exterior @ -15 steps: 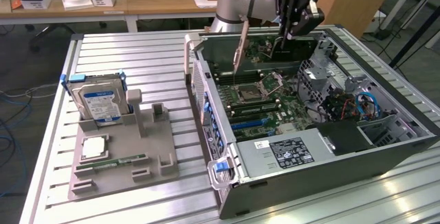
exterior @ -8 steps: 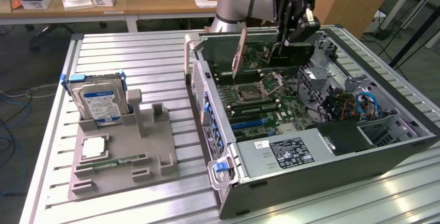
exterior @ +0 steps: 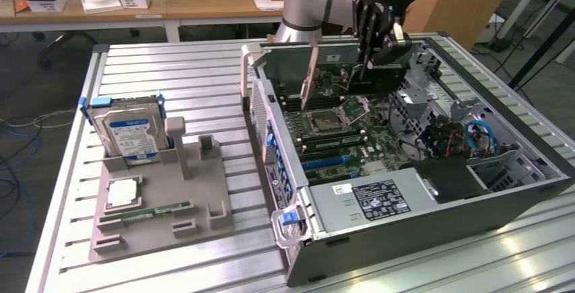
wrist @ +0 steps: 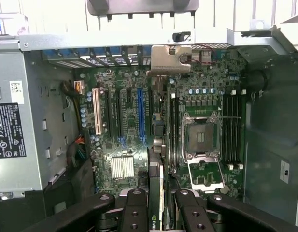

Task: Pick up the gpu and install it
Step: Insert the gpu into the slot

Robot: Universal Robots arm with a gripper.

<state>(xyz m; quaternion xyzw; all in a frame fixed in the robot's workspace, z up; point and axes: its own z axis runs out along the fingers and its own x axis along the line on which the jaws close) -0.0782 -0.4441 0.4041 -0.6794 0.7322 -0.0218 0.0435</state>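
Rigidity is my guess for the gpu (wrist: pixel 157 145): a stiff, light, fragile card, best taken by its bare top edge, clear of fan and contacts. My pincer (wrist: pixel 161 203) is clamped on that edge, so the card hangs edge-on just below my fingers, above the motherboard (wrist: pixel 120 116) slots. It looks thin, black, with a silver bracket.
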